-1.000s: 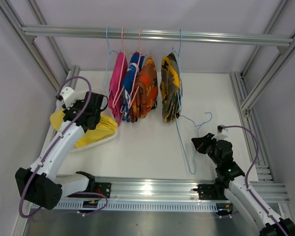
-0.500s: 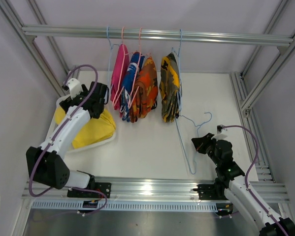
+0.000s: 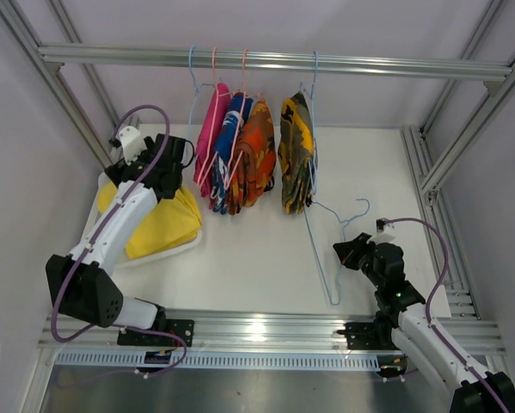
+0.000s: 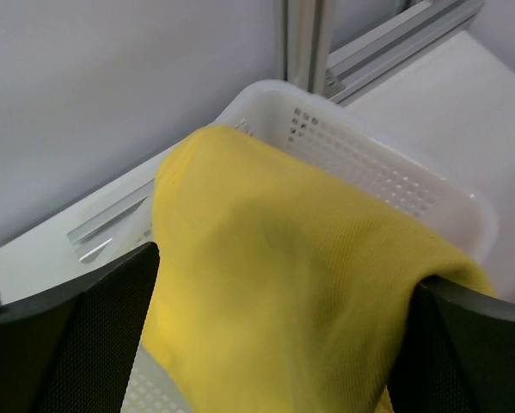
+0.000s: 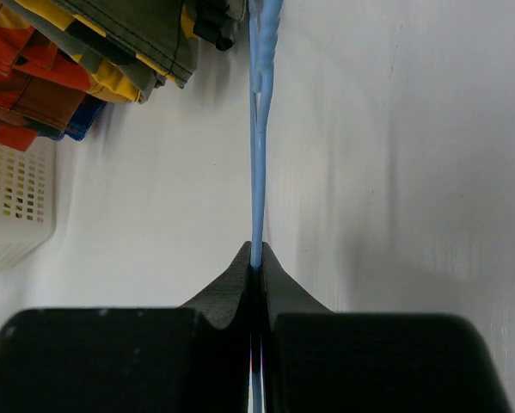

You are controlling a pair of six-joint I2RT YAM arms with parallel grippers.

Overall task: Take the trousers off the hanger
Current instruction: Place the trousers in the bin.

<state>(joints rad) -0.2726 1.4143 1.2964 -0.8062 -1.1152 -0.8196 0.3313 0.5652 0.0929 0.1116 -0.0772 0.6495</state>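
Plain yellow trousers [image 3: 164, 225]; white perforated basket [image 4: 360, 159]; pale blue hanger [image 5: 255, 172].

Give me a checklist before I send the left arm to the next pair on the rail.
1. Left gripper open: ok.
2. Yellow trousers lying in the basket: ok, though one edge drapes over the rim.
3. Cloth free of the left fingers: cannot tell; it fills the wrist view between them.
4. Right gripper shut on the bare blue hanger, which is clear of the table: ok.
5. Rail emptied: not ok; pink pair, blue pair, orange pair and camouflage pair hang there.
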